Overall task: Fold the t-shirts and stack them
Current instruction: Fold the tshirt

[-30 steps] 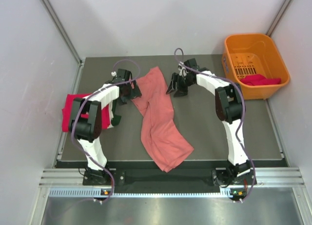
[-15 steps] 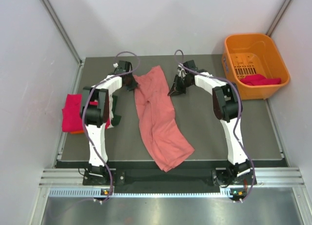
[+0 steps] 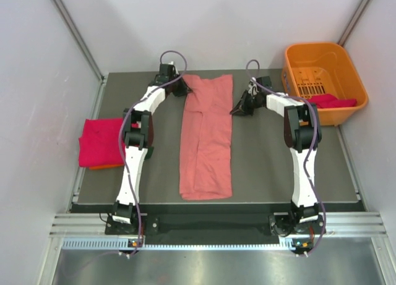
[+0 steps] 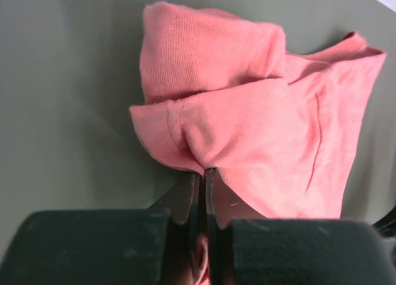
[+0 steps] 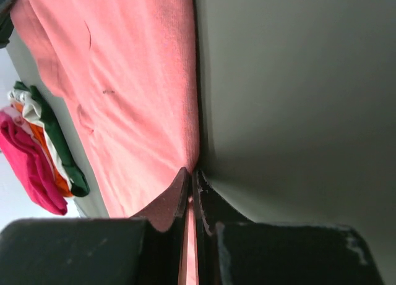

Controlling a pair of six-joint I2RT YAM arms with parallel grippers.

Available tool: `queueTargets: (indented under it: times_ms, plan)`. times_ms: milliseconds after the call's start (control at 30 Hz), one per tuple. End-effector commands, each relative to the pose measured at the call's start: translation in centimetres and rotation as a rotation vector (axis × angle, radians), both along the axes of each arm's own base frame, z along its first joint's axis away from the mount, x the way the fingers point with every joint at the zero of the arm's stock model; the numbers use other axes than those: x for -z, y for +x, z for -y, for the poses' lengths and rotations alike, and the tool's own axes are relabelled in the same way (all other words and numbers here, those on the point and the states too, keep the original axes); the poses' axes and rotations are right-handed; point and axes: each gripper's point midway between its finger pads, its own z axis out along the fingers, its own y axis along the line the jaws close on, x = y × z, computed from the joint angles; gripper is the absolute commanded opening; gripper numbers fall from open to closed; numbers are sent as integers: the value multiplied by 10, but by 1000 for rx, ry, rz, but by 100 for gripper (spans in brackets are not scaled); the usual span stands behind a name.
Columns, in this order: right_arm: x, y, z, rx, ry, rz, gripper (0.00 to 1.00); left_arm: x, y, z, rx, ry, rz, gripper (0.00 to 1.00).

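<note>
Left edge of the table [image 3: 266,167]: pile [image 3: 99,152] of folded shirts, well apart from everything else. The magenta-red shirt [image 3: 102,141] is on top, with an orange shirt [image 3: 104,167] edge poking out under it. My right wrist cam catches the same pile side-on, and there I also see a white shirt [image 5: 31,112] and a dark green shirt [image 5: 62,152] layered in.

Left gripper [image 3: 177,90]: arm stretched to the far side, jaws clamped on the far-left corner of the salmon-pink shirt [image 3: 207,136]. On the left wrist cam the tips are pinched together with a bunched fold of cloth between them. The fabric puckers just above the tips.

The salmon-pink shirt lies mid-table as a long narrow strip, running from the far edge to the near edge. It's mostly flat, with a lengthwise crease down it. The near end is squared off.

Right gripper [image 3: 237,109]: closed on the shirt's right-hand edge, a bit nearer to me than the far-right corner. On the right wrist cam the tips meet on the hem, right down at the table surface.

Far right: orange basket [image 3: 297,65] at the table's far-right corner. A crumpled magenta-red garment [image 3: 331,101] sits in its near side. The basket is apart from both grippers.
</note>
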Motion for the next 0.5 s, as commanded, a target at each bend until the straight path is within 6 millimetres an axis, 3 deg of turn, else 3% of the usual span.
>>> queueTargets:
  times_ms: [0, 67, 100, 133, 167, 200, 233, 267, 300, 333, 367, 400, 433, 467]
  plan:
    - [-15, 16, 21, 82, -22, 76, 0, -13, 12, 18, 75, -32, 76, 11]
    - [-17, 19, 22, 92, -20, 82, 3, -18, 13, 20, 79, -43, 95, 23]
    - [-18, 22, 23, 94, -20, 86, 15, -20, 14, 20, 77, -44, 99, 29]
    - [-20, 23, 24, 92, -24, 88, 27, -19, 12, 20, 80, -43, 90, 45]
    - [-23, 24, 25, 83, -31, 101, 38, -28, 10, 19, 82, -43, 99, 55]
    - [-28, 23, 26, 82, -42, 111, 53, -18, 4, 14, 75, -20, 73, 61]
    - [-32, 22, 28, 79, -49, 121, 56, -20, -1, 12, 74, -11, 72, 65]
    - [-36, 21, 28, 77, -56, 131, 57, -49, -3, 9, 67, -5, 116, 76]
    - [-42, 13, 32, 76, -73, 141, 60, -54, -8, 5, 58, 6, 121, 78]
    - [-44, 8, 32, 72, -78, 148, 60, -33, -25, -5, 36, 34, 63, 80]
    - [-48, 2, 34, 70, -85, 156, 61, -70, -29, -8, 26, 33, 132, 83]
    - [-50, -15, 38, 64, -108, 164, 61, -74, -38, -12, 17, 41, 130, 84]
    - [-52, -25, 39, 60, -115, 170, 61, -54, -59, -19, 3, 64, 72, 88]
    - [-53, -36, 40, 56, -119, 175, 61, -80, -71, -23, -7, 69, 97, 92]
